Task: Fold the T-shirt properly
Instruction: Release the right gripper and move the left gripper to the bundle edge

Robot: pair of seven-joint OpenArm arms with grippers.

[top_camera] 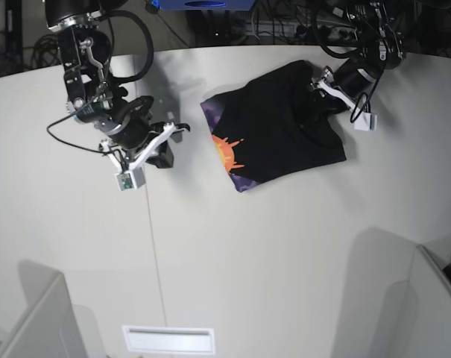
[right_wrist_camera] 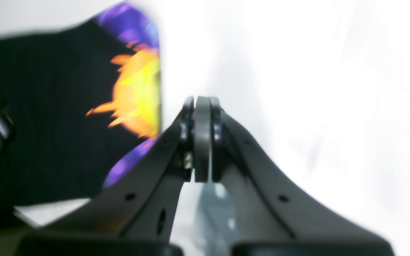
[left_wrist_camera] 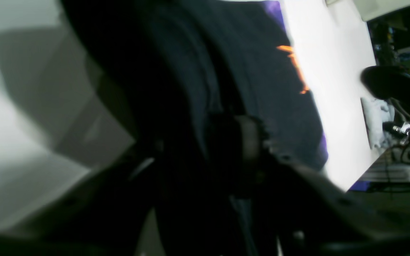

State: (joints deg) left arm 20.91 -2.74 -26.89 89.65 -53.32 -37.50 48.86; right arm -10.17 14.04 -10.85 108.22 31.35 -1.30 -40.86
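1. The T-shirt (top_camera: 281,123) lies on the table (top_camera: 232,246) toward its far side, already folded into a compact, roughly rectangular packet with mostly plain black cloth on top.
2. A strip of the orange, yellow and purple print (top_camera: 226,153) shows along the packet's near-left edge, so the printed face seems to be tucked mostly underneath.
3. The left gripper (top_camera: 323,89) is at the packet's far-right corner. In its wrist view, dark folds fill the space by the fingers (left_wrist_camera: 247,142), but blur and shadow hide the jaw gap, so I cannot tell whether or not it is pinching fabric there.
4. That corner is a sensible place to grip if another fold or a tidying tug is intended, since it gives control of one whole edge.
5. The right gripper (right_wrist_camera: 201,142) has its jaws pressed together with nothing between them. It hangs over bare table left of the shirt, apart from it, and is moving.
6. The fold looks nearly finished; the edges are slightly uneven.
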